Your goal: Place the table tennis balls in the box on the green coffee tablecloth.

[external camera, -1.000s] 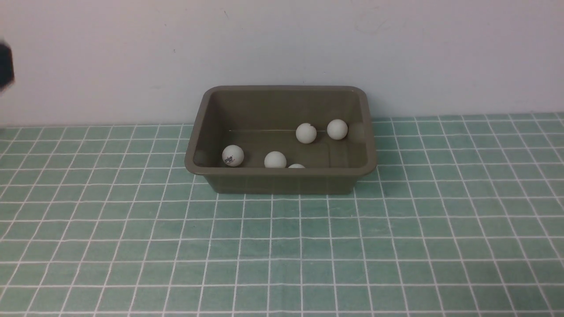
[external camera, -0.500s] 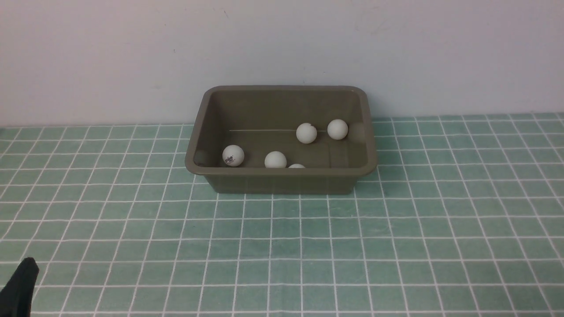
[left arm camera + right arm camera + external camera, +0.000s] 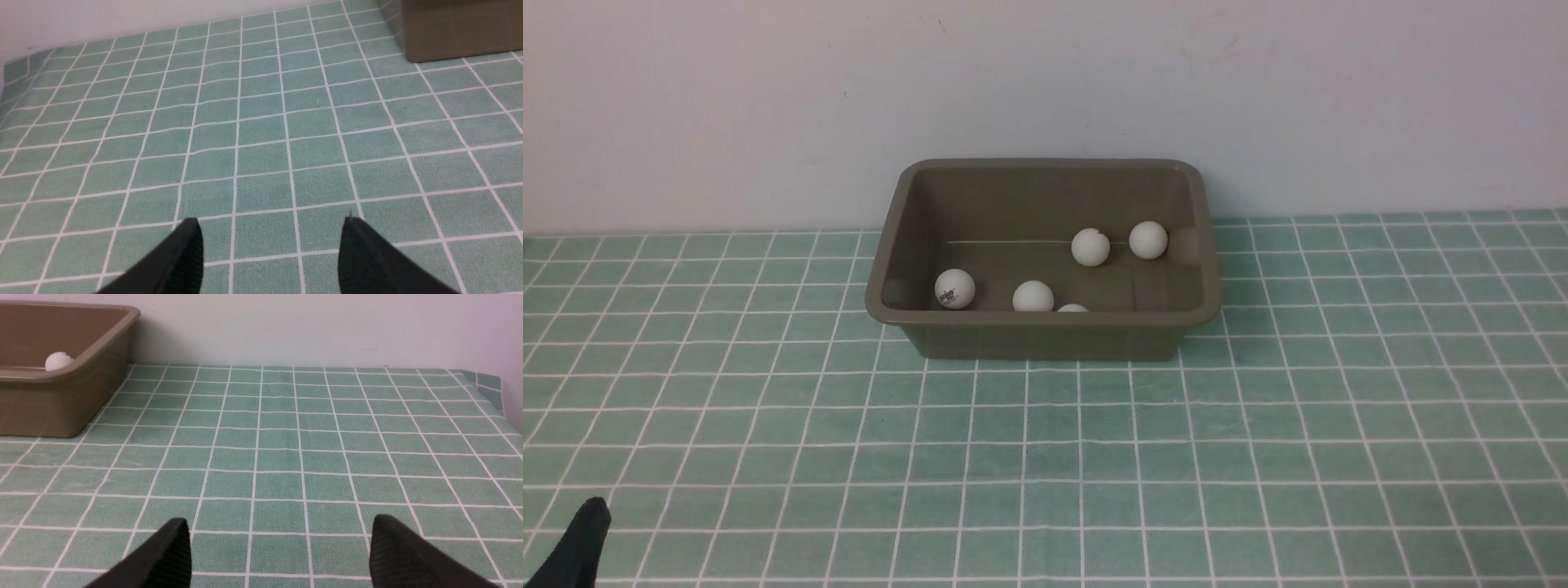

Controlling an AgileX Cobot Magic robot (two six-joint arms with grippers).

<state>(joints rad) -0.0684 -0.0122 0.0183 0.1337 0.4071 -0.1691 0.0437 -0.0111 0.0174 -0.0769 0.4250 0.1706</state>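
Table tennis balls (image 3: 1090, 247): five visible inside box (image 3: 1045, 333), one half hidden behind near wall; sixth not seen. Box sits on green coffee tablecloth (image 3: 1258, 457) at back near wall. No loose ball on cloth in any view. Left end effector (image 3: 269, 253) jaws apart, empty, low over cloth, well away from box. Right end effector (image 3: 280, 551) wide apart, empty. Judgement: placing step looks finished; next move calls only for parking arms, or finding any hidden ball.
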